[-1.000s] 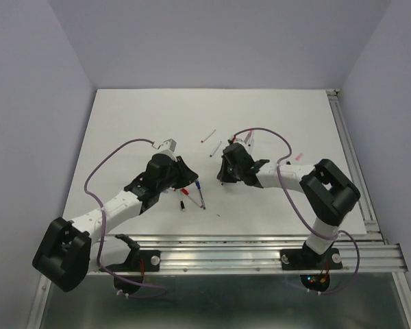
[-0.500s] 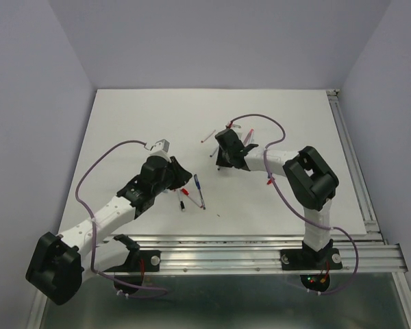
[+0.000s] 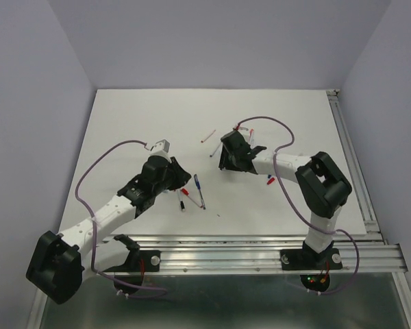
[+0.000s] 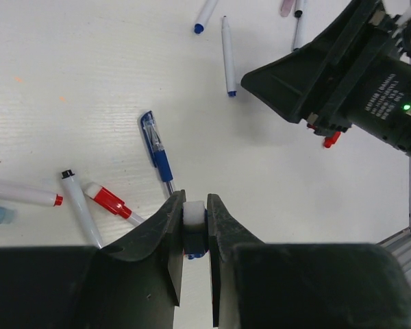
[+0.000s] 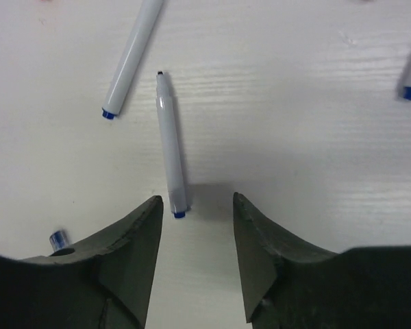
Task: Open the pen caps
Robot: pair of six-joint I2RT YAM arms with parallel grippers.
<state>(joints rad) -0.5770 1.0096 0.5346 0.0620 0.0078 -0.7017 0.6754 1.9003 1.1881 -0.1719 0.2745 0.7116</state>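
Note:
My left gripper (image 4: 194, 200) is shut on a small white-and-blue pen piece (image 4: 194, 215); I cannot tell whether it is a cap or a barrel end. In the top view this gripper (image 3: 179, 179) hovers by a blue pen (image 3: 199, 191) and a red-capped pen (image 3: 185, 192). The left wrist view shows the blue pen (image 4: 156, 153), the red cap (image 4: 107, 200) and a black-tipped pen (image 4: 78, 215). My right gripper (image 5: 195, 205) is open and empty, its jaws on either side of the blue end of an uncapped white pen (image 5: 171, 144). A loose blue cap (image 5: 57, 239) lies to the left.
A second white pen with a blue end (image 5: 131, 58) lies beyond the right gripper. A red-tipped pen (image 3: 207, 136) and a white pen (image 3: 216, 148) lie mid-table. Small red and blue caps (image 3: 270, 179) lie by the right arm. A metal rail (image 3: 260, 250) runs along the near edge.
The right gripper edged slightly farther out over the table, then came back a little toward the white pens. The left arm shifted slightly left, still shut.

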